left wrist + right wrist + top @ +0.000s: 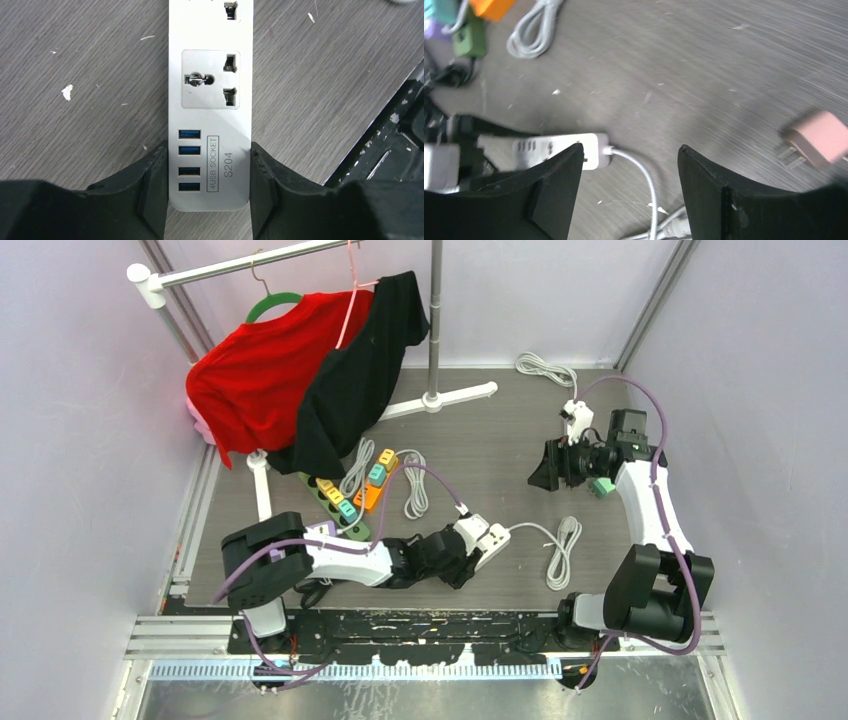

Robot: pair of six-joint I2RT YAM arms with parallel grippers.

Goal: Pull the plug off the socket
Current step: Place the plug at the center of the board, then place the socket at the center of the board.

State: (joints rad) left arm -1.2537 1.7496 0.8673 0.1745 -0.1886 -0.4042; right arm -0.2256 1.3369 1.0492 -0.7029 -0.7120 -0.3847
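The power strip (210,100), at the near middle, is clamped by the left gripper (209,165). The pink plug (816,139) is seen apart from it, beside the wide, empty right gripper (629,155). Coloured adapters (352,498) are heaped to the left.

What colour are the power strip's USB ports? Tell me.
Blue USB ports on the white power strip; left wrist view shows them best.

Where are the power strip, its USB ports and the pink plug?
power strip (235,125): left wrist view, bare white body.
USB ports (189,150): left wrist view, second blue port.
pink plug (821,135): right wrist view, its housing.
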